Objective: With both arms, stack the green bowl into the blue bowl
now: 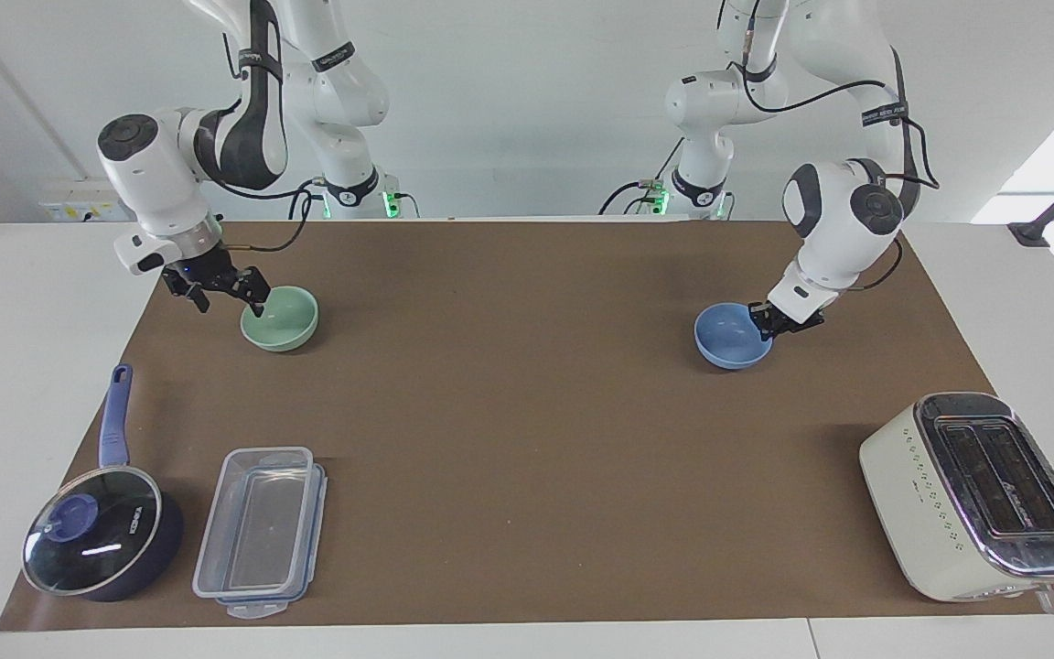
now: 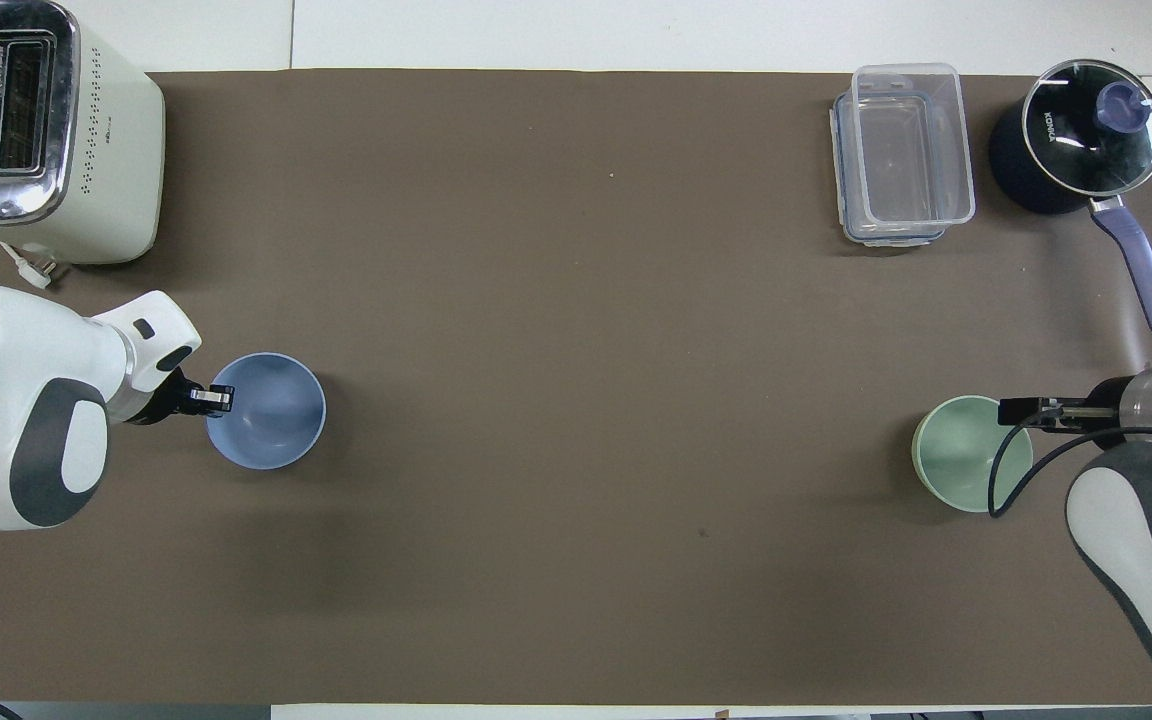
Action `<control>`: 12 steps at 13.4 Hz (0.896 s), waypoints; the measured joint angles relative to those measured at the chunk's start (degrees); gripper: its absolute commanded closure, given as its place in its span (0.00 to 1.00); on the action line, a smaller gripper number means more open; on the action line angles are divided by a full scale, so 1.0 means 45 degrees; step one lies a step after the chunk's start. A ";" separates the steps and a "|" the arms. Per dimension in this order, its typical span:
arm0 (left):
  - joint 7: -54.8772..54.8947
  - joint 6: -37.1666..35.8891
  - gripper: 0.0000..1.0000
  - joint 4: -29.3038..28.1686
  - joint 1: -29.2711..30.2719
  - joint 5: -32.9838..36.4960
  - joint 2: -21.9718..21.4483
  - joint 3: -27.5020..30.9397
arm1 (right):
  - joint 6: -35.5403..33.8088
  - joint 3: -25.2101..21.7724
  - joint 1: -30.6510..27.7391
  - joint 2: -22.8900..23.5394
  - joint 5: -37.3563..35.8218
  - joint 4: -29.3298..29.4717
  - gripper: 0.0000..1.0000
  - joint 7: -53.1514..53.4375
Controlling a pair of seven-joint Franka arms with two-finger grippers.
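Overhead view: two bowls; my left gripper (image 2: 217, 399) pinches the blue bowl (image 2: 271, 415) rim, right gripper (image 2: 1018, 411) spread at the green bowl (image 2: 961, 455); pan (image 2: 1086, 135) lid reads KONKA.

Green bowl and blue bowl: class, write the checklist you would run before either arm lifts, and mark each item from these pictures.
1. Left tool at the rim of the blue bowl: ok.
2. Left tool shut on that rim: cannot tell.
3. Right tool at the rim of the green bowl: ok; grip on it: cannot tell.
4. Both bowls upright on the brown mat: ok.
5. Bare mat between the two bowls for carrying: ok.
6. Green bowl stacked in blue bowl: not ok, they sit at different ends.
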 measured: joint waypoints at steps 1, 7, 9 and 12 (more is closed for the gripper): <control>-0.0340 -0.0804 1.00 0.0790 -0.0196 -0.0381 0.0122 -0.0014 | 0.0080 0.0002 0.0001 0.0060 0.0000 -0.0270 0.00 0.0000; -0.6557 -0.3366 1.00 0.6100 -0.4628 -0.1577 0.2070 -0.0211 | 0.1155 0.0002 -0.0352 0.0279 0.0000 -0.1358 0.03 -0.0853; -0.7953 -0.2361 1.00 0.5860 -0.6535 -0.1800 0.2486 -0.0254 | 0.1586 -0.0011 -0.0845 0.0513 0.0000 -0.1499 0.26 -0.1556; -0.9377 -0.0892 1.00 0.5515 -0.8501 -0.1829 0.3447 -0.0258 | 0.1766 -0.0011 -0.1034 0.0717 0.0001 -0.1549 1.00 -0.1782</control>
